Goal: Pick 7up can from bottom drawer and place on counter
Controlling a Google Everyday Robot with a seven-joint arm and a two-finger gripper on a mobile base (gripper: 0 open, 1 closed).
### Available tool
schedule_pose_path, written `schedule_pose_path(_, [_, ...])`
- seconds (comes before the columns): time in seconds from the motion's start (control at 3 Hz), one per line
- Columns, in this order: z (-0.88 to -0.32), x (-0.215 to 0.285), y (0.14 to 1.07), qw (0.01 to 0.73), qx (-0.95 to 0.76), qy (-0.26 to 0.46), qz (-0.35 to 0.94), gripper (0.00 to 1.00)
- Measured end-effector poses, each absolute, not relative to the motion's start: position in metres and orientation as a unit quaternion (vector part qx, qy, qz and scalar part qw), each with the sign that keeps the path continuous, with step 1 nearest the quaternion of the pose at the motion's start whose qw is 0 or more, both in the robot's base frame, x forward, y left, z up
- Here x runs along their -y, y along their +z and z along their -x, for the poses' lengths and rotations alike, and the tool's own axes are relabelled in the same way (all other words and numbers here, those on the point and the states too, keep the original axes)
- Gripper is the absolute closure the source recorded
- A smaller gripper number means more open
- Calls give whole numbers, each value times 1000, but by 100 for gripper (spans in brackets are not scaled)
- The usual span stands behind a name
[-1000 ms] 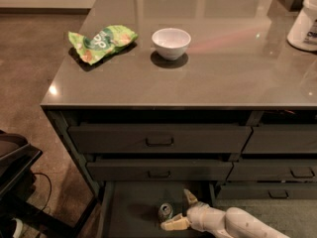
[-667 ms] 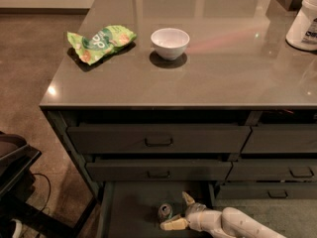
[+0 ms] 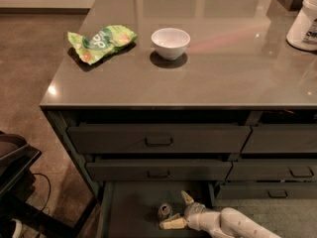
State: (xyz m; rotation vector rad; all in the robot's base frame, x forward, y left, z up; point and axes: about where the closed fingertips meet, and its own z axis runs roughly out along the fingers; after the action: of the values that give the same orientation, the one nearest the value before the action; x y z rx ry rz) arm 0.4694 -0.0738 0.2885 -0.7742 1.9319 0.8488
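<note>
The hand (image 3: pixel 173 210) has crept left (only barely), fingers spread wide beside the 7up can (image 3: pixel 165 211) in the open bottom drawer (image 3: pixel 128 208); a white bowl (image 3: pixel 170 42) sits on the surface (image 3: pixel 223 73).

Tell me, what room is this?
Probably a kitchen or break room: a glossy counter over drawers, with a white bowl and snack bag. The gripper is in the open bottom drawer by the 7up can.

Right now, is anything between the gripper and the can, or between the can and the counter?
Nothing visible between the gripper and the can; its open fingers are beside it in the bottom drawer. The upper drawers and the counter edge stand above, on the way up.
</note>
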Motion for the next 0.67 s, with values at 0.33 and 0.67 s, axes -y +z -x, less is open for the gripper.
schedule_pose_path(0.33, [-485, 68, 266, 449, -766, 343, 306, 0])
schedule_pose_path(0.67, [-502, 62, 243, 458, -760, 347, 303, 0])
